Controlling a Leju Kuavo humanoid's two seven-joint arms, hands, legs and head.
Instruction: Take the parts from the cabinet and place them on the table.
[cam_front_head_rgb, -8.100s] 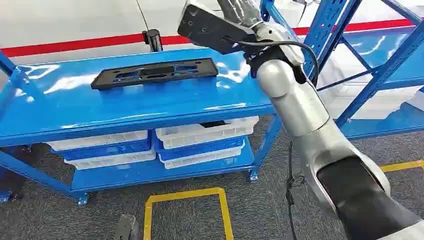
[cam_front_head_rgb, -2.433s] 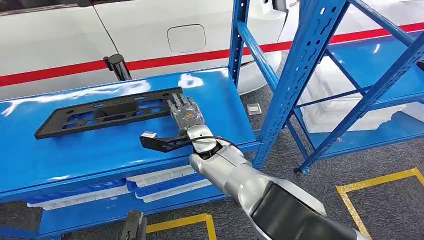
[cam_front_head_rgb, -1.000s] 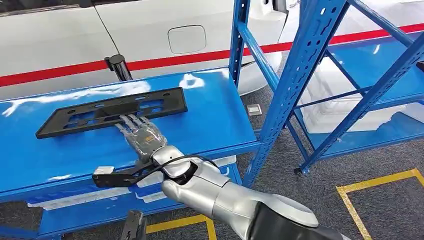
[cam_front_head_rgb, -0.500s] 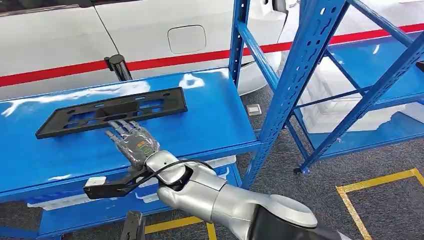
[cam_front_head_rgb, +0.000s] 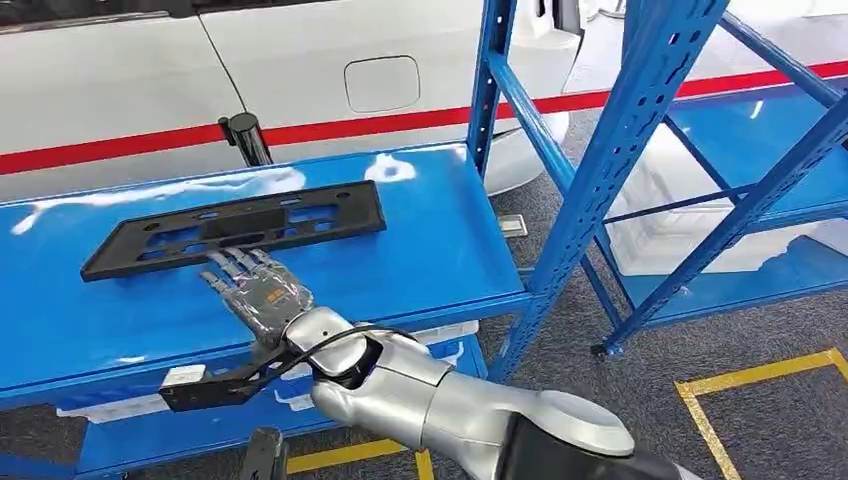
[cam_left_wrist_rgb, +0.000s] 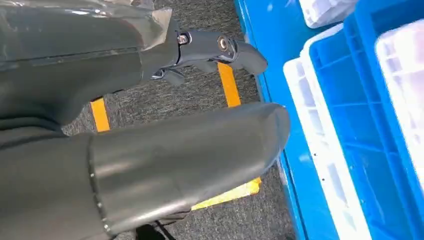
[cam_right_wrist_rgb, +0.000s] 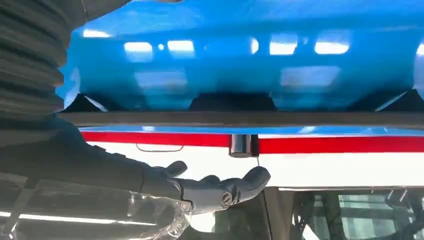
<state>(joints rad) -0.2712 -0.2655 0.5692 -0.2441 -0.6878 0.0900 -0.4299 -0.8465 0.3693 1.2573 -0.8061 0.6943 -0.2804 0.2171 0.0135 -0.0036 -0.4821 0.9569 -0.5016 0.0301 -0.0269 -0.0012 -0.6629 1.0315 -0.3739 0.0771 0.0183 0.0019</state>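
Right hand (cam_front_head_rgb: 252, 292), which 8.1 s ago was raised high and empty, still holds nothing and now lies flat, fingers spread, over the blue table (cam_front_head_rgb: 420, 250). At 2.4 s ago its fingers were at the right end of the black part (cam_front_head_rgb: 235, 227); since then the hand has drawn back toward the table's near edge and sideways to the left, fingertips now just short of the part's near edge. Part lies where it did. Camera view shifted a little in the last half second
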